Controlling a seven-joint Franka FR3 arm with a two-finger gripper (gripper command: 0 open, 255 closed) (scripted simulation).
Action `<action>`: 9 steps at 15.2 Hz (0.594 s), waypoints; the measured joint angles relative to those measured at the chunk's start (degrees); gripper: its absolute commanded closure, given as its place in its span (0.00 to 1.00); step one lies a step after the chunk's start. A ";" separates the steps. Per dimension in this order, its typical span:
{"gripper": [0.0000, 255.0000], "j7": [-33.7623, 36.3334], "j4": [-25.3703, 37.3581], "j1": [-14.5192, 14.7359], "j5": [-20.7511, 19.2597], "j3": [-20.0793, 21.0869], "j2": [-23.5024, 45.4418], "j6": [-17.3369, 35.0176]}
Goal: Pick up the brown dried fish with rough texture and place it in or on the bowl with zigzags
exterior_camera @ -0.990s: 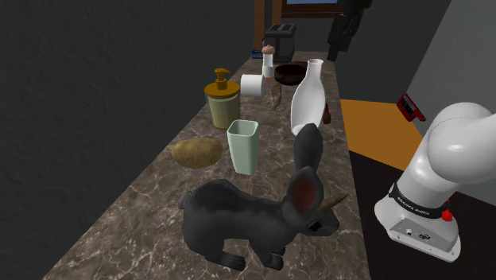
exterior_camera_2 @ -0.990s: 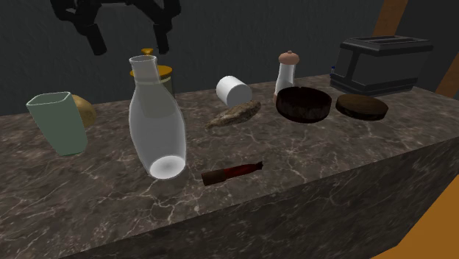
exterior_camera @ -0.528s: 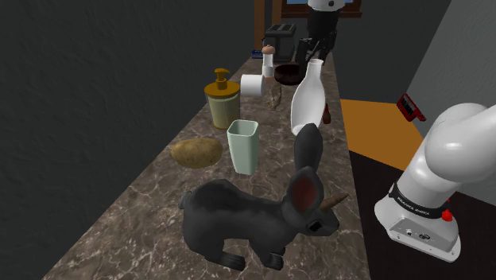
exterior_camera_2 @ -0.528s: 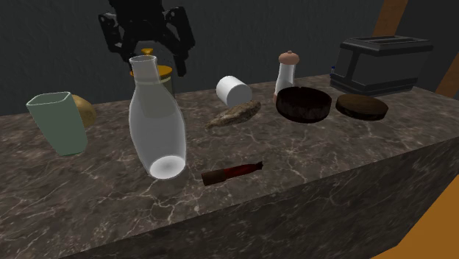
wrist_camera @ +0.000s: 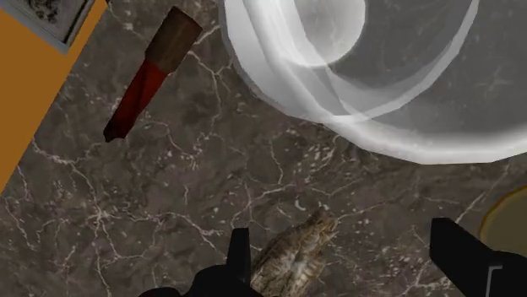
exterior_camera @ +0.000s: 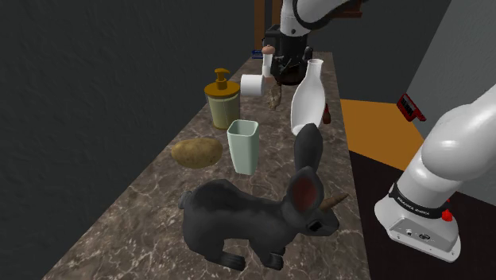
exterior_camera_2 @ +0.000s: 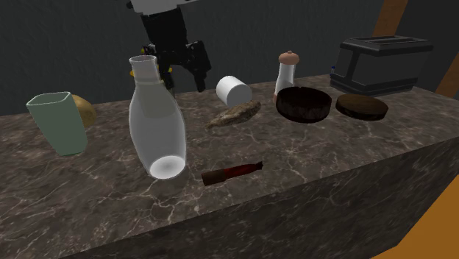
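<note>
The step in hand looked like the approach to the grasp; the gripper (exterior_camera_2: pixel 184 76) hung above the tabletop (exterior_camera_2: pixel 309 162), level with the neck of the glass carafe (exterior_camera_2: pixel 156 121), its fingers spread apart and clasping nothing; the brown dried fish (exterior_camera_2: pixel 234 114) lay flat on the tabletop between the carafe and the dark bowl (exterior_camera_2: pixel 303 112); from the wrist, the fish sat by one finger, not midway; the next move likely called for centring over it, descending, then closing.
</note>
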 measured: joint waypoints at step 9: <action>0.00 17.34 8.76 -4.45 -8.73 1.15 18.73 8.25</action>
